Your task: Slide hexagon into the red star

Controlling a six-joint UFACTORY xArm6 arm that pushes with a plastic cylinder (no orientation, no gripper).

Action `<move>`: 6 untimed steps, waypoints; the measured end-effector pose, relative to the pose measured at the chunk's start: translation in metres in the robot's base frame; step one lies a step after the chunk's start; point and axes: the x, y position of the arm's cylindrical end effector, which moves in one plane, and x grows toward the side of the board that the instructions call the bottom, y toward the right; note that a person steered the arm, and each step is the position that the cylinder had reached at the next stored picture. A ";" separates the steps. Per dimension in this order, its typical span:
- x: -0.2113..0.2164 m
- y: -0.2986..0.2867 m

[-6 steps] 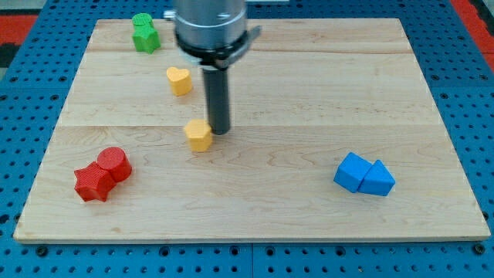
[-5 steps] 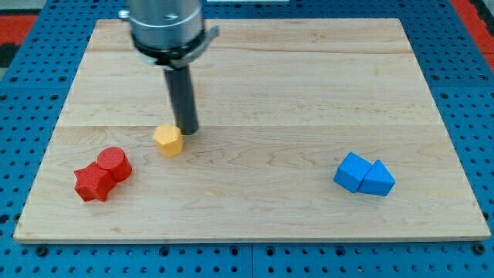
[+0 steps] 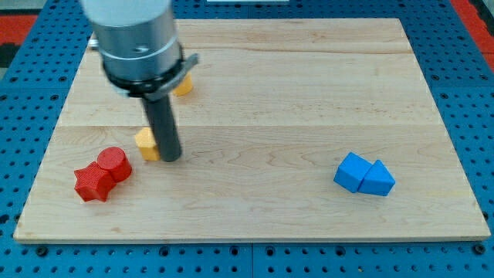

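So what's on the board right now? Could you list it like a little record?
tip: touching the yellow hexagon's right side
yellow hexagon: right of the red pair, small gap left
red star: lower left, touching the red cylinder
yellow heart: upper left, partly hidden by the arm
blue blocks: two together, lower right
board: pale wood

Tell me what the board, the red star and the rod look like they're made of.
Board: pale wood, matte, with visible grain and seams between planks. Red star: likely plastic, matte, with fine ridged lines that suggest 3D printing. Rod: dark and smooth with a slight sheen, metal or hard plastic, I cannot tell which; my tip sits just right of the yellow hexagon.
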 end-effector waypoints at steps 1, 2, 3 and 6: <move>-0.011 0.010; -0.023 0.053; -0.032 0.052; -0.036 -0.001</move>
